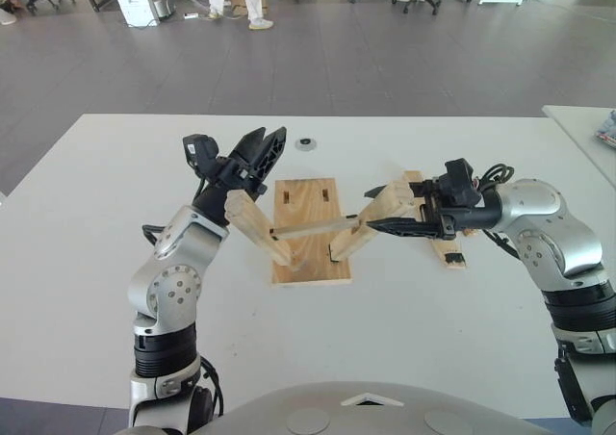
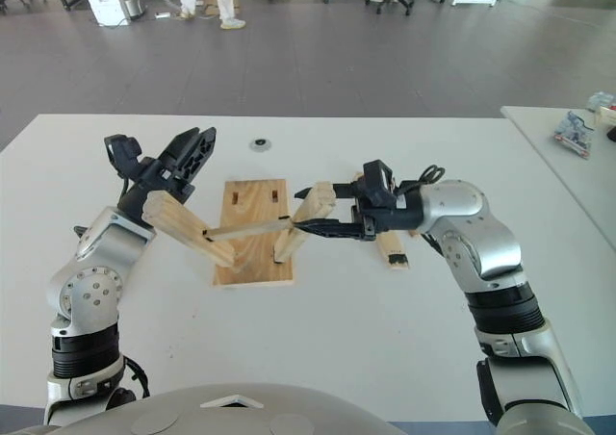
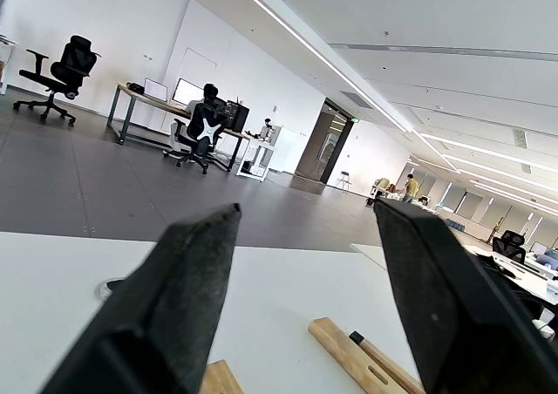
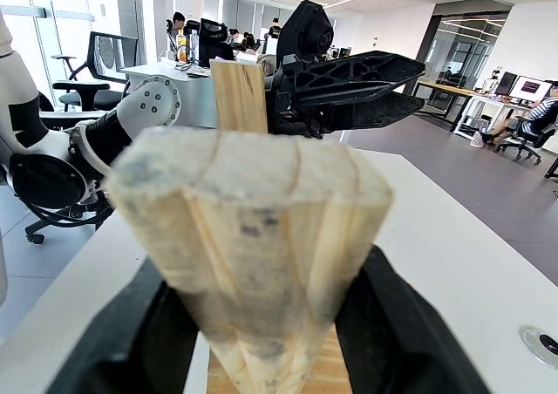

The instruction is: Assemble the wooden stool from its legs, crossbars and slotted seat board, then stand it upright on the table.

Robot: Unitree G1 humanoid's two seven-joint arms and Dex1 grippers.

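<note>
Right wrist view, close up: right gripper (image 4: 261, 342) clamped hard on one leg (image 4: 248, 228), a pale square-cut block of glued strips with rough end grain, dark fingers (image 4: 131, 342) on either side of it. From the head cameras, that leg tilted, lower end down on the seat board (image 1: 310, 262). One thin, straight crossbar (image 1: 313, 226) from it across to a second leg (image 1: 255, 225), likewise tilted, lower end on the board's left half. Right at the upper end of that second leg, the left gripper (image 1: 271, 135), partly open, pointing up and toward the table's far edge, nothing between its fingers (image 3: 174, 289). One seat board only: flat in the middle of the table (image 1: 96, 214), rectangular, light grained wood, two short slots (image 1: 287, 196) side by side near its far end. Just beyond the right gripper, toward the table's right edge, loose wooden parts (image 1: 445, 247) lying flat, one with a dark end; count hard to tell. Near the far edge, one small dark round fitting (image 1: 306, 144).
</note>
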